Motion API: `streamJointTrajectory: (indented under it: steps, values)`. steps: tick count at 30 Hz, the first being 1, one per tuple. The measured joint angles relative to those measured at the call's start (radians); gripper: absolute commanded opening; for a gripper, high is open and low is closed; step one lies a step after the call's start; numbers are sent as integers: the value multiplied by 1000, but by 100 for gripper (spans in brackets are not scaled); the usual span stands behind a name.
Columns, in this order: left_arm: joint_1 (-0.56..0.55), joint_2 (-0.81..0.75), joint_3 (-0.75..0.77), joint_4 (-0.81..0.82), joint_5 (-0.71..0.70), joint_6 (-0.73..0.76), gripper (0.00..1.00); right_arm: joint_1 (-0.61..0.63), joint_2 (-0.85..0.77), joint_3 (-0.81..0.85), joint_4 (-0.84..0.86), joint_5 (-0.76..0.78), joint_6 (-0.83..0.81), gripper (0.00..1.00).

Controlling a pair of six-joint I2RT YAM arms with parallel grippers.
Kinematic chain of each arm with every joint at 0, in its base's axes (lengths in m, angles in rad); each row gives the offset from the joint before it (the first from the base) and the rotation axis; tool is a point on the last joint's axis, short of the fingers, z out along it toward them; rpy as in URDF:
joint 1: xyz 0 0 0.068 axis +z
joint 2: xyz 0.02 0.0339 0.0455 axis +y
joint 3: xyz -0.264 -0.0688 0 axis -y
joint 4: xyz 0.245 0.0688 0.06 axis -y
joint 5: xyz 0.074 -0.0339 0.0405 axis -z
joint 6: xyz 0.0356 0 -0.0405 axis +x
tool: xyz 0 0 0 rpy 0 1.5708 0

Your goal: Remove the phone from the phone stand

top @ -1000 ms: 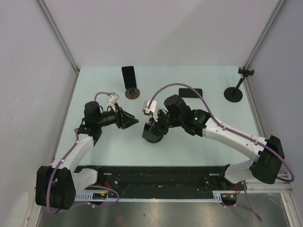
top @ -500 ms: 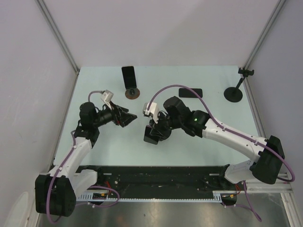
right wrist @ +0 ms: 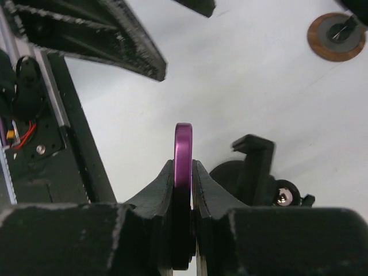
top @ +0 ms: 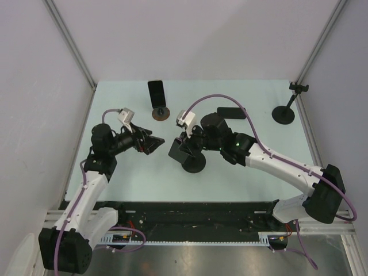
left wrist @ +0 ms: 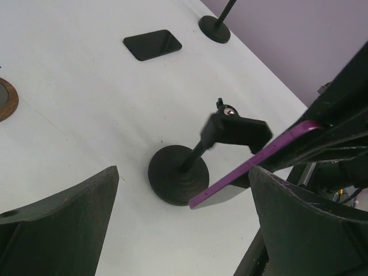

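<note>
Right pincer (right wrist: 183, 168) is shut narrow on the slim purple-edged phone (right wrist: 183, 141), pinching its flat faces, with the thin edge sticking out past the fingertips. The phone is tilted, off the bench, just beside the clamp head of the black round-based phone stand (left wrist: 179, 181), which sits to the right of the right pincer in its own wrist view. A gap shows there between phone and clamp, so the phone looks out of the holder. The left wrist view has the two overlapping, so full clearance can't be confirmed. Left pincer (top: 154, 144) is spread wide and holds nothing, facing the stand from just across it. Step in hand, as I judge it: carry the phone clear and set it down. To do that well, draw away from the clamp along the phone's own plane without twisting, or the lower corner may catch the stem and tip the stand. Grip firmly, since contact is on smooth faces. Lower it flat onto bare pale bench (top: 264, 92), away from the flat black phone (top: 232, 112) lying beyond the right pincer.
</note>
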Motion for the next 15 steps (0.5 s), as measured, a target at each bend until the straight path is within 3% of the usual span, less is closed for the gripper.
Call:
streamJointTrajectory:
  steps: [15]
  values:
    - [-39,-100,134,-194,-107,47,100,-46,-29,-6,187,38,97,0]
